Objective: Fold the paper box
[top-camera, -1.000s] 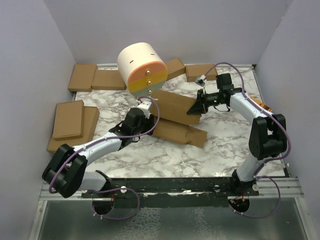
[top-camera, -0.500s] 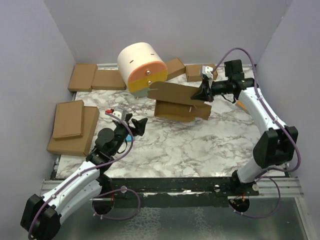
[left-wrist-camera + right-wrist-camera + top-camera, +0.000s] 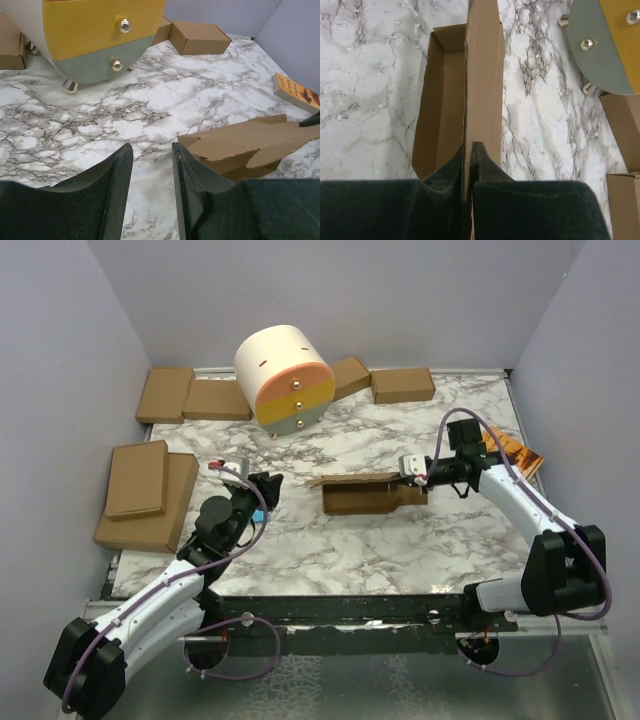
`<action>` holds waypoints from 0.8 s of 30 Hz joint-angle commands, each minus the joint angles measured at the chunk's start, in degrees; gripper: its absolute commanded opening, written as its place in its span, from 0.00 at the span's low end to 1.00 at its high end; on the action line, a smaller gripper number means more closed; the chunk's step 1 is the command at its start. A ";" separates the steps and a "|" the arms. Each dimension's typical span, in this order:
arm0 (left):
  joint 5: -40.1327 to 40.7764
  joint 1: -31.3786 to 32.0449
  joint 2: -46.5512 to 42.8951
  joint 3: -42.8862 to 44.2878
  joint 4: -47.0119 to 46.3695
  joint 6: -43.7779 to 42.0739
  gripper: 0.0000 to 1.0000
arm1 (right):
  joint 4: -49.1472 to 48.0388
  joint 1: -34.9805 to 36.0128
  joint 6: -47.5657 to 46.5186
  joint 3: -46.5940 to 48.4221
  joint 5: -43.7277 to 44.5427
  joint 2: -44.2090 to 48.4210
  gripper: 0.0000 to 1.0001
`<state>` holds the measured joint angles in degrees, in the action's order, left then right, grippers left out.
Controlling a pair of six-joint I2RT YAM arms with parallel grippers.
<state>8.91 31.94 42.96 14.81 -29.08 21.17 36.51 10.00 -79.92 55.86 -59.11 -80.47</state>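
The paper box (image 3: 365, 495) is plain brown cardboard, partly folded into a shallow open tray with a raised lid flap, lying on the marble table's middle. My right gripper (image 3: 412, 478) is shut on the box's upright flap (image 3: 482, 75) at its right end; the open tray shows left of the flap in the right wrist view. My left gripper (image 3: 268, 490) is open and empty, to the left of the box and apart from it. In the left wrist view its fingers (image 3: 187, 185) frame bare marble, and the box (image 3: 245, 145) lies to the right.
A white, orange and yellow drawer unit (image 3: 285, 378) stands at the back centre. Ready-made brown boxes lie along the back (image 3: 402, 385) and stacked at the left (image 3: 140, 490). An orange booklet (image 3: 515, 452) lies at the right edge. Purple walls close in three sides.
My right gripper has shifted the box slightly at the middle of the table. My left arm pulled back to the left earlier and has since barely moved.
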 commanded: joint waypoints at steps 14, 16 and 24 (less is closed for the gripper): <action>-26.34 -8.72 29.41 22.49 -7.12 8.45 0.31 | 5.37 0.02 -13.37 -4.12 -3.69 8.09 0.04; -31.08 -8.74 32.99 25.06 -7.62 9.27 0.29 | 7.06 0.02 -14.84 -4.52 -4.21 8.59 0.05; -43.29 -8.61 40.12 27.16 -8.01 11.67 0.25 | 11.79 0.02 -19.67 -7.13 -4.82 11.21 0.05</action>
<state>-24.99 23.33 81.84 40.60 -35.55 31.44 43.57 10.02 -95.29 50.54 -61.43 -71.31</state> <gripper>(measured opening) 0.260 0.045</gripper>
